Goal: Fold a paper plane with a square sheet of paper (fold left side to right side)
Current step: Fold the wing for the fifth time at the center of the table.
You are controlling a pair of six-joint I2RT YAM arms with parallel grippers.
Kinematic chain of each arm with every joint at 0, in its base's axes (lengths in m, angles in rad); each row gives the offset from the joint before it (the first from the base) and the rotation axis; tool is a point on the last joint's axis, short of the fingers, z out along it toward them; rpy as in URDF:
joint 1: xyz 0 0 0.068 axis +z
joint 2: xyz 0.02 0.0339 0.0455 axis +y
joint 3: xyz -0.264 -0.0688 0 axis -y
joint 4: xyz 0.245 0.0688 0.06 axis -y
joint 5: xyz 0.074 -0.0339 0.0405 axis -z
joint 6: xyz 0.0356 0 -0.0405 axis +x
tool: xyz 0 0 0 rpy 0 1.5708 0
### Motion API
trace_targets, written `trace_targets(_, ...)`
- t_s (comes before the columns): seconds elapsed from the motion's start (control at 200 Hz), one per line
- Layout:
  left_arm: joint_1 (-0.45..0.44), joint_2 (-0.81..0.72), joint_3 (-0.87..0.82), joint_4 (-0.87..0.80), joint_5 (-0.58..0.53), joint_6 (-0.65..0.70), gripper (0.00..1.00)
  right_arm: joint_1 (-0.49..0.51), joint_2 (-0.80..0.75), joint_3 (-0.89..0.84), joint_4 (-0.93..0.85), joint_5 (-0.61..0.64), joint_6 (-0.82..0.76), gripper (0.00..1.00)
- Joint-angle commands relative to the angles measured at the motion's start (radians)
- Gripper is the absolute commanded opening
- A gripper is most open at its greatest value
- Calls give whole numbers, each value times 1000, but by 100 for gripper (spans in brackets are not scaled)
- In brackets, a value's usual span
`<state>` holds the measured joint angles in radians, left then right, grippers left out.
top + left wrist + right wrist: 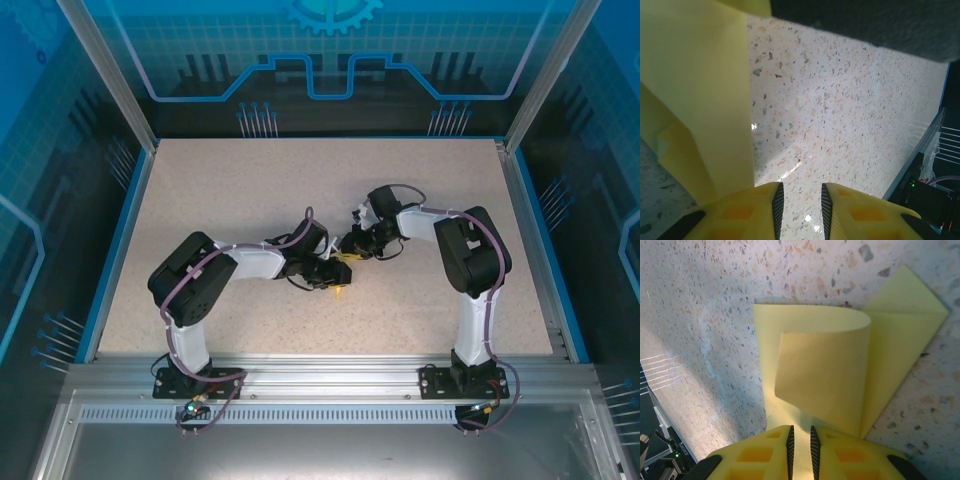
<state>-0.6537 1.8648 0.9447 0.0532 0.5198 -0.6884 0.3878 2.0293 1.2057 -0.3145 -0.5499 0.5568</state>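
The square sheet of paper point(815, 365) is bright yellow and lies partly folded on the speckled table. One flap curls up and over toward my right gripper point(801, 429), and a creased pointed corner point(910, 305) lies flat at the far right. The right jaws stand a narrow slit apart over the sheet, with yellow paper showing in the slit. My left gripper point(800, 185) is open with bare table between its fingers, and the paper point(695, 90) rises just left of it. From above, both grippers meet mid-table, left point(330, 272) and right point(352, 250), and a yellow tip point(342, 291) pokes out below them.
The table is bordered by a blue rim point(118, 240) and aluminium posts point(105, 70). In the left wrist view the right arm's dark body point(865, 20) hangs close overhead, and the table's right edge point(935, 130) with cables is near.
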Motion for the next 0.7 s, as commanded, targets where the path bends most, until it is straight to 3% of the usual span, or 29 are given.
trace_targets(0.0,-3,23,-30,-43,-7,10,30,22,62,-11,-69,64,-17,20)
trace_targets(0.425,-38,51,-41,-65,-15,4,30,22,55,5,-75,60,-20,19)
trace_targets(0.695,-86,-7,-67,-101,-35,19,30,22,62,-1,-72,65,-15,19)
